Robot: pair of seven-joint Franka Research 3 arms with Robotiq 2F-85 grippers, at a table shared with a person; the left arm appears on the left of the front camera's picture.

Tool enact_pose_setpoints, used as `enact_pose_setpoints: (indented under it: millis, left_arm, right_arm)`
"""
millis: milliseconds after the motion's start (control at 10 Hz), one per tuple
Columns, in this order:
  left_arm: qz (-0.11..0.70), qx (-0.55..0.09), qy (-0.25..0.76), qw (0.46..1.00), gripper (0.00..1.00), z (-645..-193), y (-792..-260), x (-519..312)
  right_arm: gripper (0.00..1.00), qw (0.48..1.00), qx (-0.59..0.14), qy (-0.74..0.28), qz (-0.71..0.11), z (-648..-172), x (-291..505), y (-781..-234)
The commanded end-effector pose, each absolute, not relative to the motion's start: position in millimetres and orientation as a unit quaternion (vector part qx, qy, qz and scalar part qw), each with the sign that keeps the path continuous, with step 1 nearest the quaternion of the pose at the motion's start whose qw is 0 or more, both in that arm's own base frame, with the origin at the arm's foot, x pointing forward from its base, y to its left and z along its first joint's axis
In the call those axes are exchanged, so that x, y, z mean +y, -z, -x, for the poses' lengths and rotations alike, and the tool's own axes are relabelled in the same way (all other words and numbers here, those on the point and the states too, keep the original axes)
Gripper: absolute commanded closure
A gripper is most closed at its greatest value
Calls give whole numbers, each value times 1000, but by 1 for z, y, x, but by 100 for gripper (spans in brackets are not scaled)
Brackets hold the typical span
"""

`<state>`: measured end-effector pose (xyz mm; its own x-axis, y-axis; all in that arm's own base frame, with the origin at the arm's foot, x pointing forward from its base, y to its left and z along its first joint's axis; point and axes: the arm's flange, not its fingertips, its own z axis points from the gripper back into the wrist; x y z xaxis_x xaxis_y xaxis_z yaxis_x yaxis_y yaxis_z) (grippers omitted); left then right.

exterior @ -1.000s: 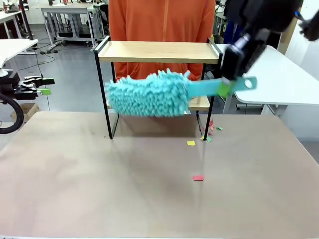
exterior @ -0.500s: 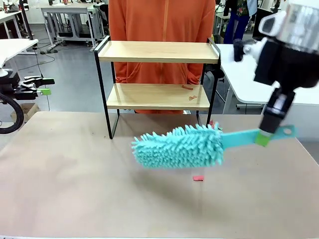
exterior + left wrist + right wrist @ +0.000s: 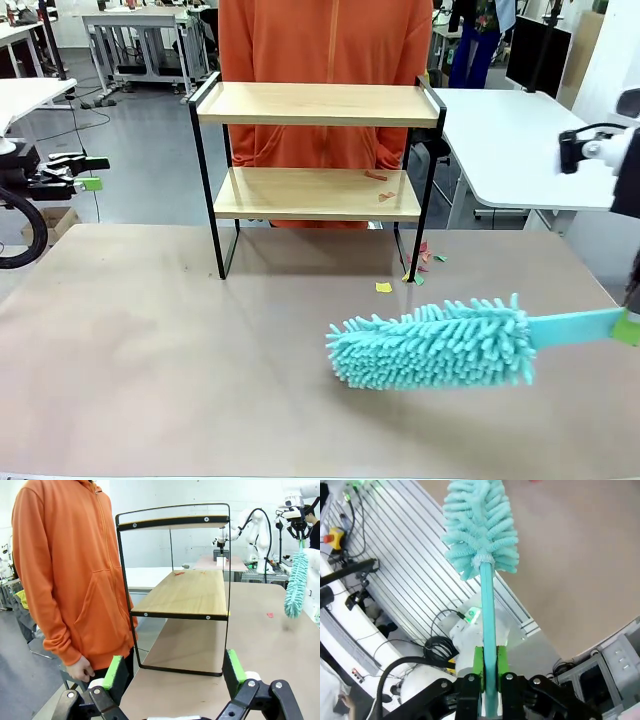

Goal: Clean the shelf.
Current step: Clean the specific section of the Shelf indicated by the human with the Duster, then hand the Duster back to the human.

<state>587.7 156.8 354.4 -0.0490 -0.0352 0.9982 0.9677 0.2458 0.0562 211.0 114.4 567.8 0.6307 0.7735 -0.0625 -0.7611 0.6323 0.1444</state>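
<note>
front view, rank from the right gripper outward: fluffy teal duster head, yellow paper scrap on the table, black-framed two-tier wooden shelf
1. Fluffy teal duster head, just left of the right gripper that holds its handle.
2. Yellow paper scrap, farther left, toward the shelf's leg.
3. Black-framed two-tier wooden shelf, at the table's far side.

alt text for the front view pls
A teal duster lies low over the table, its handle held at the right edge, in front of a two-tier shelf. Paper scraps lie near the shelf's leg; a person in orange stands behind.
</note>
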Motion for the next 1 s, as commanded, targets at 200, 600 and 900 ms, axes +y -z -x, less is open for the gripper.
enact_pose_setpoints:
  millis: [200, 600, 900]
  left_arm:
    - [408, -569, 455, 551, 0, -586, -357, 156]
    - [408, -569, 455, 551, 0, -586, -357, 156]
    - [408, -569, 455, 551, 0, -586, -357, 156]
  right_arm:
    - [87, 901, 59, -426, -52, -211, 114, -568]
    - [87, 901, 59, -426, -52, -211, 114, -568]
    - [87, 901, 59, -426, -52, -211, 114, -568]
